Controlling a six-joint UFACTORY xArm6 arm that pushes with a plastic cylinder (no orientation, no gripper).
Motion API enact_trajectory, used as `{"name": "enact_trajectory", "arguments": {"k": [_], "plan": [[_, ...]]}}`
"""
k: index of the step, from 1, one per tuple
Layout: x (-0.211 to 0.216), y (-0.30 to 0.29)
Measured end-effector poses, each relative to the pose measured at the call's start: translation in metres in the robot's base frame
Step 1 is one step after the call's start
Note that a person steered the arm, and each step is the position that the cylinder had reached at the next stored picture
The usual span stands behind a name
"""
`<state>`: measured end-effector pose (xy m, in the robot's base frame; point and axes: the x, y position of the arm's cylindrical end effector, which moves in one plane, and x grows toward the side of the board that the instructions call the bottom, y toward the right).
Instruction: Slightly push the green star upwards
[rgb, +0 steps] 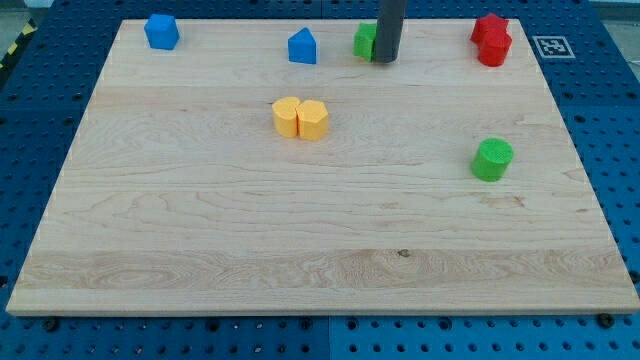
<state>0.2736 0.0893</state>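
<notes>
The green star (365, 40) sits near the top edge of the wooden board, a little right of centre, partly hidden by my rod. My tip (386, 60) rests on the board right against the star's right side, at its lower edge. A green cylinder (492, 160) stands alone at the right of the board.
A blue block (161, 32) sits at the top left and a blue house-shaped block (302, 46) left of the star. Two red blocks (491, 40) touch at the top right. Two yellow blocks (300, 118) sit side by side at centre. The board's top edge (250, 20) is close behind the star.
</notes>
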Motion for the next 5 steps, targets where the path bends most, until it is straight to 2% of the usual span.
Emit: {"name": "enact_trajectory", "arguments": {"k": [2,3,4,5], "plan": [[-0.008,0.05],[-0.029,0.051],[-0.029,0.051],[0.001,0.055]]}}
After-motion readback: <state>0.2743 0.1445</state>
